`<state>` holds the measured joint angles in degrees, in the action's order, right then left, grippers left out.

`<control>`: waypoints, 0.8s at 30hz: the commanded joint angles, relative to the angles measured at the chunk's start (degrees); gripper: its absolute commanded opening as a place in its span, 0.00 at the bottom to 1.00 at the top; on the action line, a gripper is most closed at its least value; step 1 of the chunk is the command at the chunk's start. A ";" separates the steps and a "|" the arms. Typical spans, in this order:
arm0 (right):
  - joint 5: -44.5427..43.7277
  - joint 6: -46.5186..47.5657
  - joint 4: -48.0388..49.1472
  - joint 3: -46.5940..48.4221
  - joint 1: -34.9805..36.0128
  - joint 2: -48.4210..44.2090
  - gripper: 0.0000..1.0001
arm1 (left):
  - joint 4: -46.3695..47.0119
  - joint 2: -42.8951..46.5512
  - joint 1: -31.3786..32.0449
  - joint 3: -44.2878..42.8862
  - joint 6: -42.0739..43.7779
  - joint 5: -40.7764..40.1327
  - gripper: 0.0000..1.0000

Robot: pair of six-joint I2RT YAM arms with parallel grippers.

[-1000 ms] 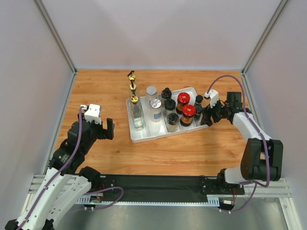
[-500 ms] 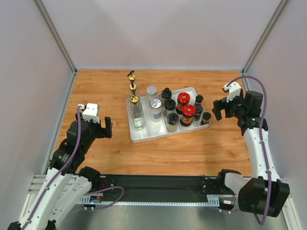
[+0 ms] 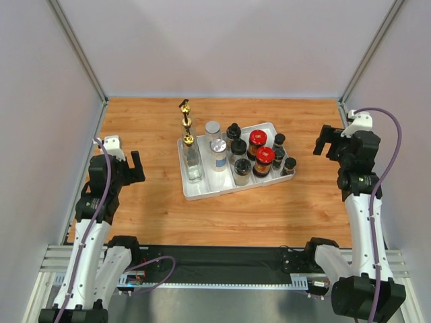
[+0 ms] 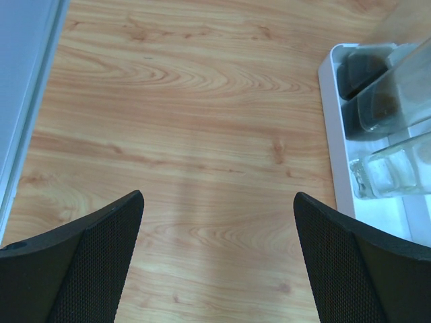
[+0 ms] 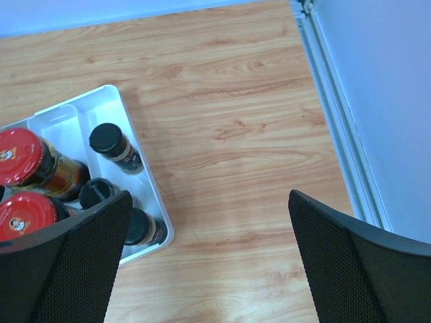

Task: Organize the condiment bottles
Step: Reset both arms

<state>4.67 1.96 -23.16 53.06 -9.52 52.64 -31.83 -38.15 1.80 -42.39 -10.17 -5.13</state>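
The condiment bottles all stand upright and close together in a white divided tray near the middle of the wooden bench, and none of them sits out on the bare wood. Three tall clear gold-spouted bottles line the tray's left compartment, with two silver-lidded jars just beside them. Further right come the red-lidded jars, with black-capped jars on either side of them. The right wrist view shows what looks like three small black-capped jars in the narrow end compartment, though the nearest one is partly hidden behind that hand's finger. The left hand hangs over bare bench well to the left of the tray, its fingers spread wide with nothing between them. Its own camera sees only the tray's rim and the bases of the glass bottles at the right edge. The right hand hangs well apart from the tray on the right side, near the side wall, likewise wide open and holding nothing. Its view takes in the tray's end corner below and to the left.
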 commanded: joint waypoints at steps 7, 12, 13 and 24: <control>-12.13 -9.69 1.01 0.47 -0.24 0.70 1.00 | 4.15 4.57 -0.48 1.25 3.93 -0.94 1.00; -11.61 -8.90 1.36 -0.06 -0.24 0.71 1.00 | 3.62 3.96 -0.48 1.17 4.37 -0.33 1.00; -11.35 -8.73 1.36 -0.23 -0.24 0.62 1.00 | 3.53 3.87 -0.48 1.17 4.37 -0.15 1.00; -10.90 -6.44 3.91 -2.79 -0.24 -0.61 1.00 | 3.71 4.31 -0.48 1.26 4.37 1.08 1.00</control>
<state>-5.56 -5.13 -22.37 50.48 -9.56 52.88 -29.98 -34.22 1.67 -41.52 -6.92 -5.50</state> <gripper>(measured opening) 0.998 0.996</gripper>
